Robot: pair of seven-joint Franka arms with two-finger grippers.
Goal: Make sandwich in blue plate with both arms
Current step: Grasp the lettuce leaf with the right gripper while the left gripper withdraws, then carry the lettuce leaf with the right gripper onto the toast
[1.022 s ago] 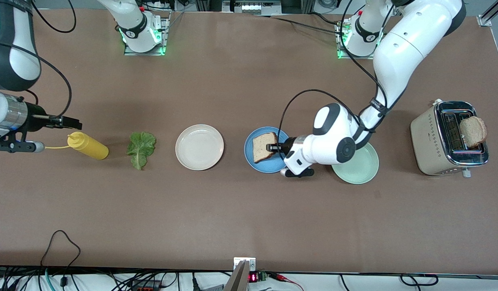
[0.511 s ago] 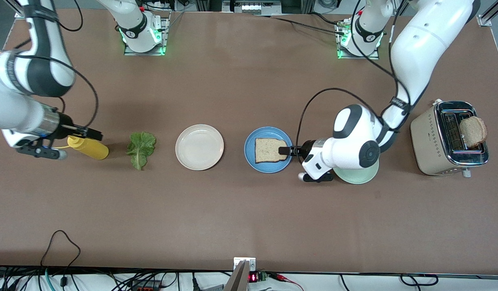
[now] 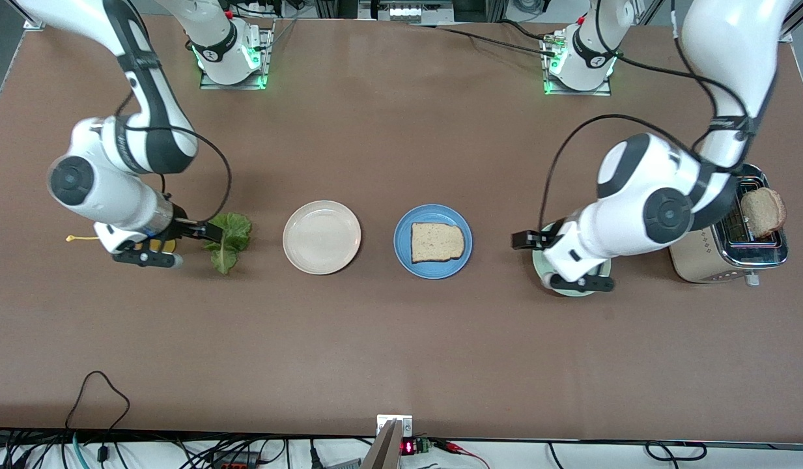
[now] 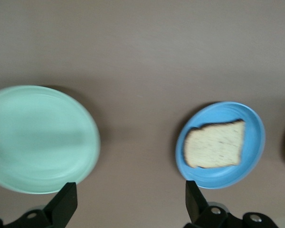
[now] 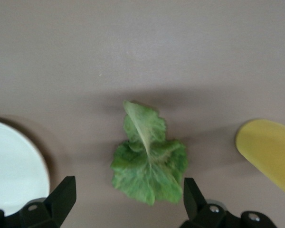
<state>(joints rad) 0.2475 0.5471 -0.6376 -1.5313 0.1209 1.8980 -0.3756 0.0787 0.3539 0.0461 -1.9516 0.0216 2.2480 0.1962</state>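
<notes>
At frame centre, the round blue plate (image 3: 432,241) carries one flat, porous bread slice (image 3: 437,242). The left claw (image 3: 523,240) gapes wide above the pale green plate (image 3: 572,287); the right claw (image 3: 209,230), wide, hangs over the ruffled lettuce leaf (image 3: 228,240).

High front camera facing the arms, wrist cameras looking down (front view shares blue plate (image 3: 432,241), lettuce (image 3: 228,240))
</notes>
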